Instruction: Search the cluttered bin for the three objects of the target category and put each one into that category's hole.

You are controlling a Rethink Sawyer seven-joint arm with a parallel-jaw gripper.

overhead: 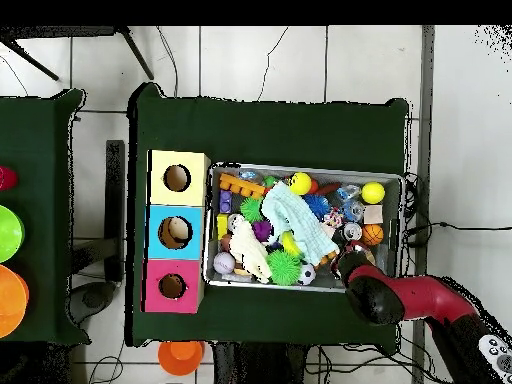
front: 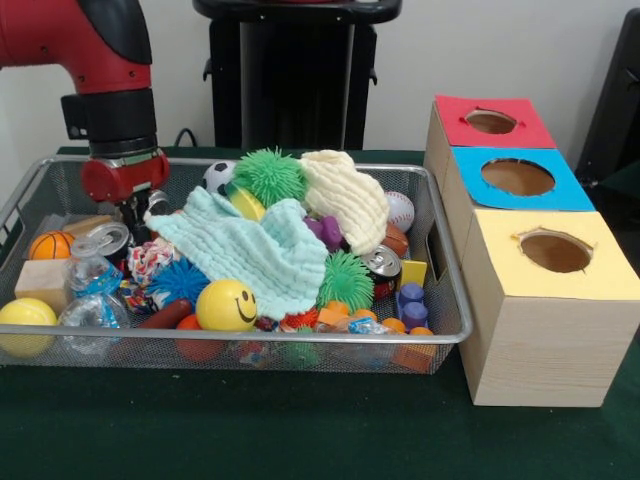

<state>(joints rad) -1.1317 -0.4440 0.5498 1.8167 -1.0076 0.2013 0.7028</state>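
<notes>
So the gripper [front: 133, 212] is dipped into the wire bin [front: 448, 330] right by the crushed can [front: 102, 241], which sits just in front of it. I honestly can't tell whether it's got anything or not, since the wrist and the junk around it hide that part in both views. Behind the can, the arm [overhead: 405, 298] comes in over the bin's rim, probably because that corner has the low, reachable stuff. The target category isn't spelled out, so all I can say is the candidates are somewhere in the pile: to the side of the can there's a mini basketball [front: 50, 244], a wooden block [front: 42, 281] and a yellow ball [front: 25, 325]. Going the other way from the can there's a teal cloth [front: 250, 250] draped across the middle, likely covering things. Past that there's a green spiky ball [front: 268, 175], a cream cloth [front: 345, 195] and a second can [front: 381, 264]. In front of the cloth sits a smiley ball [front: 226, 304]. The boxes well beyond the bin from the can have a red hole [front: 491, 121], a blue hole [front: 518, 177] and a yellow hole [front: 556, 251], all facing up so drops go straight in. My guess is it's still at the digging stage.
</notes>
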